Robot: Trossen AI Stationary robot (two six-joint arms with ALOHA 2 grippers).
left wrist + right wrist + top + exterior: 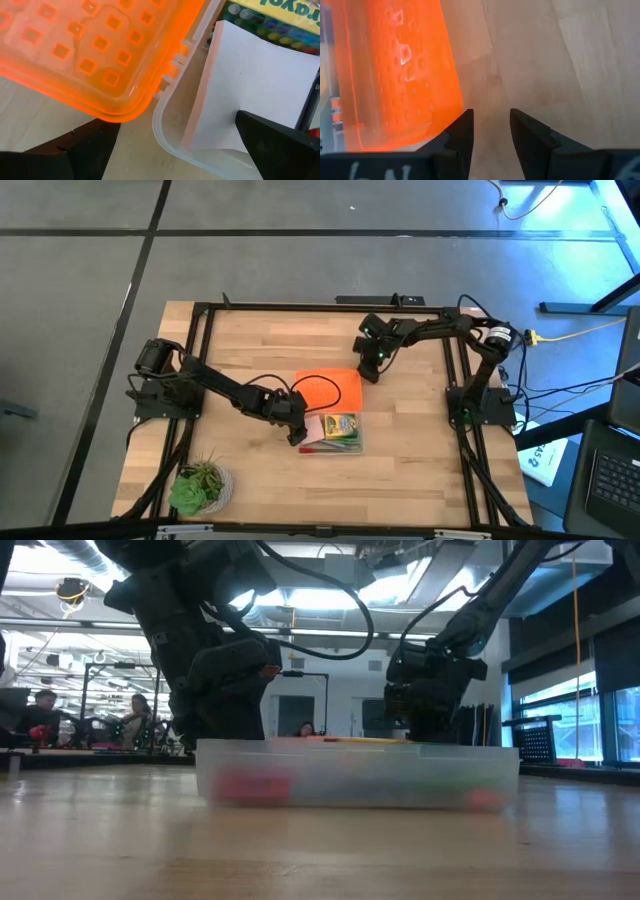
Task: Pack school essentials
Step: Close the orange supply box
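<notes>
A clear plastic box (336, 448) stands at the table's middle. Its orange perforated lid (330, 388) is swung open toward the far edge. Inside lie the crayon box (340, 426), a white pad (255, 80) and something small and red (312, 448). My left gripper (175, 122) is wide open at the box's left far corner. One finger stands outside the corner wall (165, 135) and the other over the pad. My right gripper (490, 112) hangs at the lid's far right corner (358, 375). It is open by a narrow gap, and only bare table shows between its fingers. My left gripper stands astride the box's corner wall, slanting down from the table's left; whether either finger touches the wall or the pad, I cannot tell. My right gripper slants down, one finger (462, 125) right beside the orange lid's edge (445, 127); whether it touches, I cannot tell.
A green potted plant (200, 485) stands at the near left corner. A black cable (318, 383) from the left arm loops over the lid. Dark frame rails (205, 360) run along the table's sides. Bare wood lies right of the box and toward the near edge.
</notes>
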